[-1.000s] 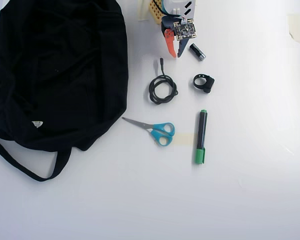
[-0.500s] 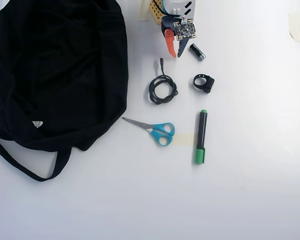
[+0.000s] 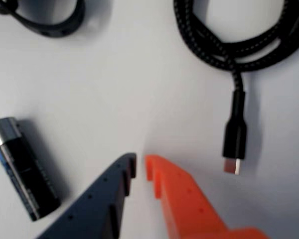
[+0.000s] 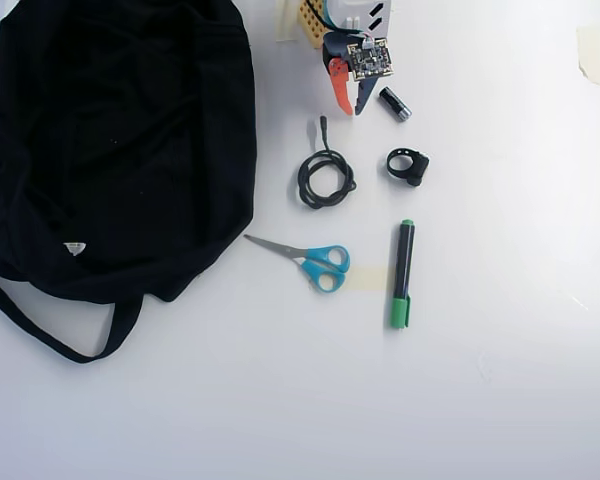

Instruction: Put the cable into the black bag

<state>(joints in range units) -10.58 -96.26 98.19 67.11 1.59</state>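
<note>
The cable [image 4: 326,160] lies coiled on the white table in the overhead view, its plug pointing toward the arm. In the wrist view its braided loop [image 3: 224,50] fills the top right and the plug [image 3: 235,134] points down. The black bag [image 4: 110,140] spreads over the left side, with its strap [image 4: 40,335] trailing below and a white tag [image 4: 74,247]. My gripper [image 4: 352,108] sits just above and right of the plug, off the cable. In the wrist view the gripper [image 3: 140,164] is shut, its orange and dark fingers nearly touching with nothing between them.
A black battery [image 4: 394,104] [image 3: 22,167] lies right beside the gripper. A black ring clip [image 4: 408,165] [image 3: 50,25] sits right of the cable. Blue-handled scissors [image 4: 315,260] and a green marker [image 4: 403,272] lie below it.
</note>
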